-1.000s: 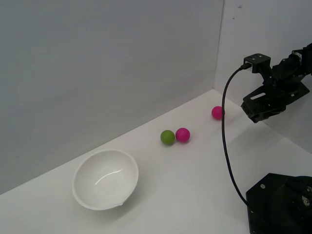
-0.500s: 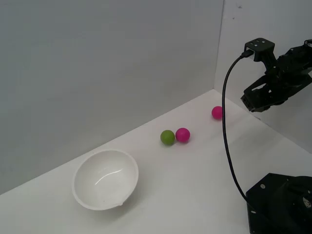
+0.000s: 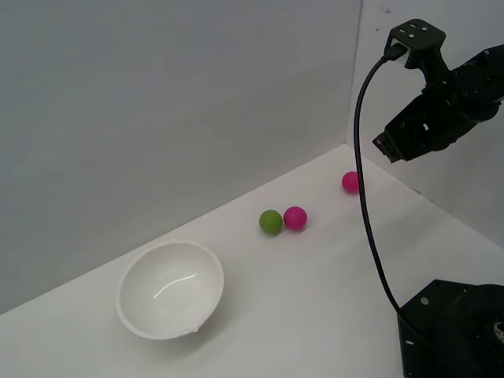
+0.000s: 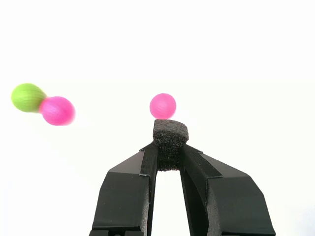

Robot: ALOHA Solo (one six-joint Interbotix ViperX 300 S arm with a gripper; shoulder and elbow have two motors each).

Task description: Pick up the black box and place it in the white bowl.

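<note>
Pinching the black box (image 4: 170,139) between closed fingers (image 4: 149,164), cube protruding beyond their tips.

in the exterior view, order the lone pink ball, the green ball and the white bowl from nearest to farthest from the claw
1. Lone pink ball, just below the claw, near the corner.
2. Green ball, mid-table, touching a second pink ball.
3. White bowl, far toward the exterior view's left.
</note>
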